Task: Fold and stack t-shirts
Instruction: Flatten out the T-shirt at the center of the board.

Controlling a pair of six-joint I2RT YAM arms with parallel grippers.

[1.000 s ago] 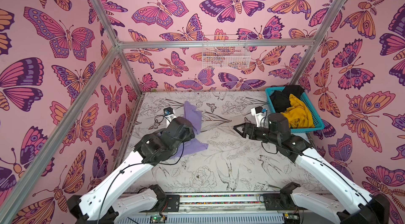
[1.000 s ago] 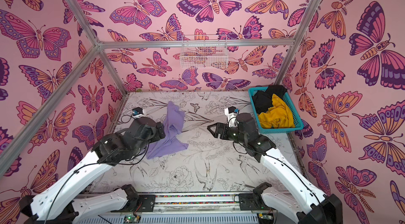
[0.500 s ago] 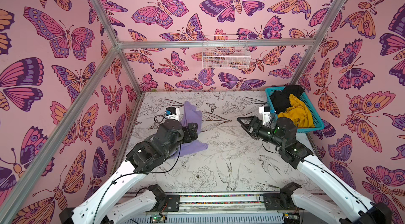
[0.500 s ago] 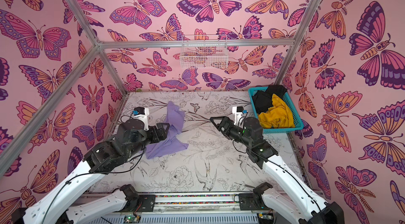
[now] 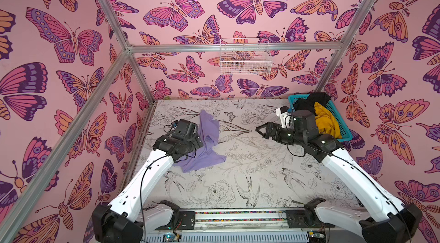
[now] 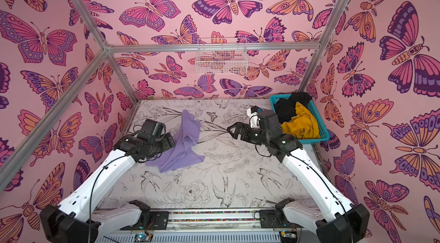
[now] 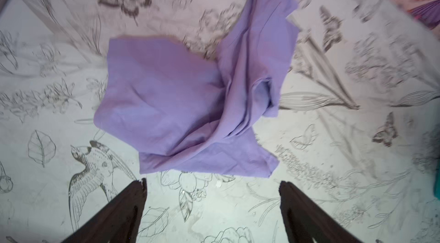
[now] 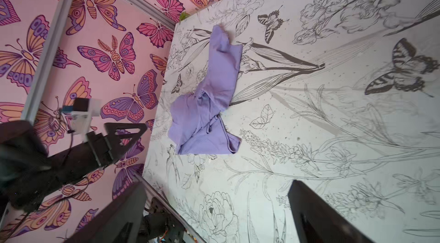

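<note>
Looking in on the opening of the first fold: the lavender t-shirt (image 5: 205, 156) lies crumpled on the bench (image 5: 250, 177), toward its left side, one part twisted over another and nothing squared up. The mustard-yellow t-shirt (image 5: 325, 120) and the black t-shirt (image 5: 307, 102) sit heaped in the teal basket (image 5: 344, 137) at the far right corner.

The left pincer (image 7: 213, 183) hangs just beside an edge of the lavender cloth, jaws spread wide, with only bare bench showing in the gap. The right pincer (image 5: 260, 130) is well apart from the shirt, out over the middle of the bench and pointed toward it, likewise wide open and empty.

To my eye the step in hand is flattening this shirt before any fold can be made. The next move, I'd judge, calls for each pincer to find its own edge or corner, a hem or a shoulder, pinch it cleanly, and draw the cloth apart until it lies flat. Grabbing the twisted middle would likely only tighten the bunch.
</note>
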